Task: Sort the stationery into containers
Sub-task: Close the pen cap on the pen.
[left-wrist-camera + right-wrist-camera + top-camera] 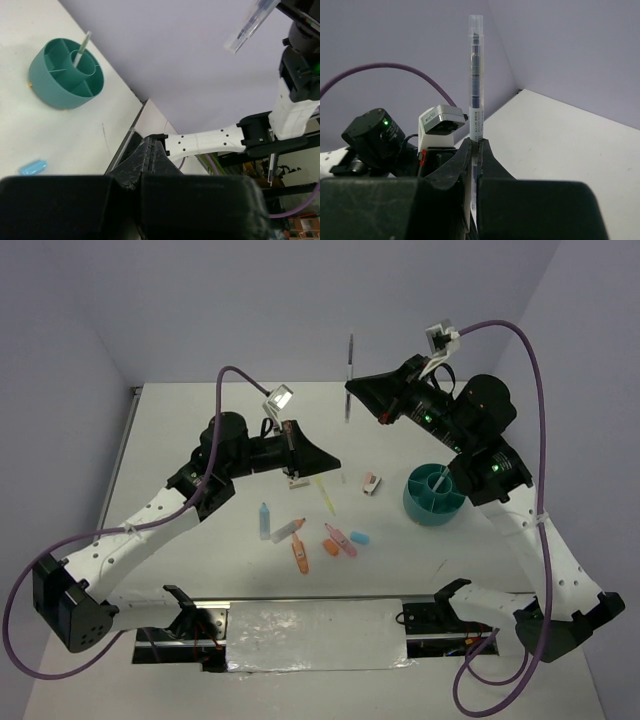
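Clear pen upright in right pincer

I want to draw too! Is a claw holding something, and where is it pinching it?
The right claw pinches a pen on its barrel, capped end sticking out. The left claw is shut, holding nothing.

Def a robotics lab / data-collection cell imo, not a home or office. Giveaways:
- Two robot arms w/ white-and-black links, left arm and right arm, are bolted at the bottom edge of a white tabletop.
- Plain lavender-grey walls box it in at the top, left and right of the overhead frame.
- Purple cables loop off each arm.
- There's a small cam on the wrist and a green LED lit on a black joint.
- A silver sheet lies btwn the bases, bottom centre.
- Lower right of the left wrist view shows a clutter of dark frames & wiring past the tabletop edge.
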Controlling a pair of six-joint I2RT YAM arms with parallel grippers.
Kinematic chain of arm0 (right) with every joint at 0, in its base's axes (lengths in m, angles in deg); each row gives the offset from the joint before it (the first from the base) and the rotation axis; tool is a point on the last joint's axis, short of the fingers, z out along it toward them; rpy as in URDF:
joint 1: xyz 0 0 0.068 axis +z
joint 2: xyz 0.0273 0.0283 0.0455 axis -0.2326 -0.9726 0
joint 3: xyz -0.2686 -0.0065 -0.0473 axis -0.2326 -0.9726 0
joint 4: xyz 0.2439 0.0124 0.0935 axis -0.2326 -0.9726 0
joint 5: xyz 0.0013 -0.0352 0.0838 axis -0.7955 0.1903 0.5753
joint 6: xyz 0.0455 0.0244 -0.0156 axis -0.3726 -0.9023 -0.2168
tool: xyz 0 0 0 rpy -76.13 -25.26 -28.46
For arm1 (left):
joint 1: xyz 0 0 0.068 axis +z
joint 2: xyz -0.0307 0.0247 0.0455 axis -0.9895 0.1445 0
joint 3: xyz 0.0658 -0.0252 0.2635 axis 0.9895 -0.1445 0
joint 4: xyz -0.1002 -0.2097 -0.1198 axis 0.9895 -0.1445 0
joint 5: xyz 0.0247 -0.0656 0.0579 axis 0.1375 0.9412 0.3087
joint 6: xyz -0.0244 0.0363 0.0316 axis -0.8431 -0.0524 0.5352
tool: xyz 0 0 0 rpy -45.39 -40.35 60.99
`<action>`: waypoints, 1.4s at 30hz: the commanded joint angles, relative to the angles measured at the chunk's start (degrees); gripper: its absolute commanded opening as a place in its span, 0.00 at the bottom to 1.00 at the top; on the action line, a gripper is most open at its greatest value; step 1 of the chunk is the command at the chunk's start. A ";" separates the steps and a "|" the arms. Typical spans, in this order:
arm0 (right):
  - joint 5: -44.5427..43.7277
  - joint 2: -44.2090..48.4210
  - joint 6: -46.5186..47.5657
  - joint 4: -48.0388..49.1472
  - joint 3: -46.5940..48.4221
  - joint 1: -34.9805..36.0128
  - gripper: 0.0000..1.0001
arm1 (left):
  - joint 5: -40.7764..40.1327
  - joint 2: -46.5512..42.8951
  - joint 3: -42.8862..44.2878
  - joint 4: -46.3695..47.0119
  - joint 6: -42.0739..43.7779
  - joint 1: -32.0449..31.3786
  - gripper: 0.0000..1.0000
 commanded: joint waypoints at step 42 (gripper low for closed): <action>6.19 0.84 5.77 -7.89 -3.31 7.35 0.00 | 11.42 7.11 21.73 1.46 4.95 11.45 0.41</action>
